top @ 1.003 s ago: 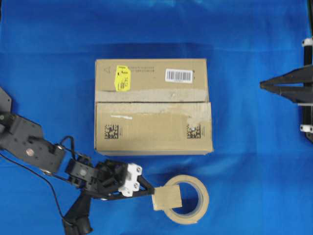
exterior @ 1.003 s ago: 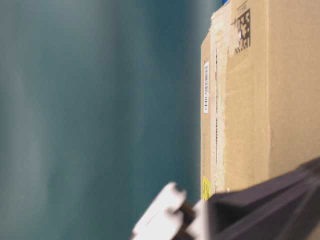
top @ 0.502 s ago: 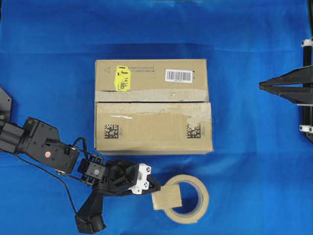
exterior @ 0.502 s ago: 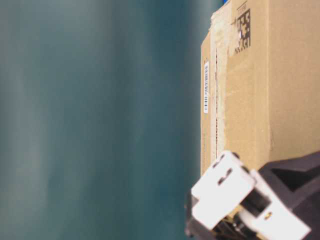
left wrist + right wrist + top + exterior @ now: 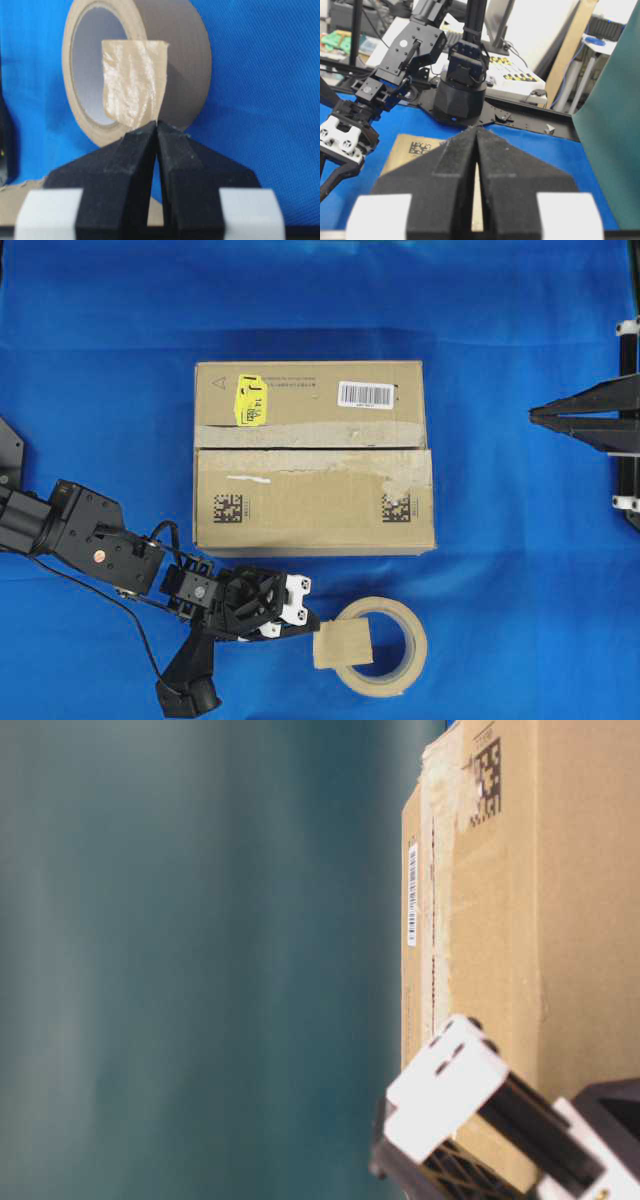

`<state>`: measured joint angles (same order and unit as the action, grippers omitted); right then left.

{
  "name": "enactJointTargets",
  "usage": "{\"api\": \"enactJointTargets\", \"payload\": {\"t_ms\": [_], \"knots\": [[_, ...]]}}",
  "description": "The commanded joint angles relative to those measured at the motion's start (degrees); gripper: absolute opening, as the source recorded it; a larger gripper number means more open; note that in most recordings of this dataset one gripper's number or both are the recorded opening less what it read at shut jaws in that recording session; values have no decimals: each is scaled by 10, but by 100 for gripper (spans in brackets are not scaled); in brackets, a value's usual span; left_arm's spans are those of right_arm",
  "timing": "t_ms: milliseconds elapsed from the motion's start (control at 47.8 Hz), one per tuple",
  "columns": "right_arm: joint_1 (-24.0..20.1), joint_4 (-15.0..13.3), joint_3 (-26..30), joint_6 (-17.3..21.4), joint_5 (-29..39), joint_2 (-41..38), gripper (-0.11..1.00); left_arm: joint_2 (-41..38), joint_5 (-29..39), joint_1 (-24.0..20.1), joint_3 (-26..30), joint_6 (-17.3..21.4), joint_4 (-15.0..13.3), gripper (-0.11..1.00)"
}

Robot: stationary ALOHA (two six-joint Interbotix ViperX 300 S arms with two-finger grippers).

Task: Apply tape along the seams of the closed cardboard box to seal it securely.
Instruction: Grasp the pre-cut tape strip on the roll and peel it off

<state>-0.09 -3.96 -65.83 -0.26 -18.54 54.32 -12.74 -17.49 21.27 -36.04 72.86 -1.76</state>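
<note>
The left tool has its jaws pressed together on the lower edge of the tape, a small tan square that stands up in front of the tape roll. In the overhead view this grip lies below the cardboard box, just off the middle of its lower edge. The seam runs left to right across the top of the box, its long axis roughly in line with the left tool's reach, so the tape must travel up and over the near flap. The right tool, jaws together and holding nothing, rests well off the right side of the box. The left tool is judged much the nearer.
</note>
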Motion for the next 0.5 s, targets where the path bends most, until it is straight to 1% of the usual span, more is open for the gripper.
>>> {"api": "enactJointTargets", "payload": {"t_ms": [0, 209, 376, 481], "knots": [[-1, -1, 15, 3, 4, -3, 0, 12, -6, 0, 11, -5, -1, 0], [-1, -2, 14, 4, 11, -3, 0, 37, -4, 0, 9, -7, -2, 0], [-1, -1, 14, 4, 11, -3, 0, 88, 8, -2, 6, -2, -1, 0], [-1, -1, 14, 4, 11, -4, 0, 127, 31, -11, 5, 2, 1, 0]]}}
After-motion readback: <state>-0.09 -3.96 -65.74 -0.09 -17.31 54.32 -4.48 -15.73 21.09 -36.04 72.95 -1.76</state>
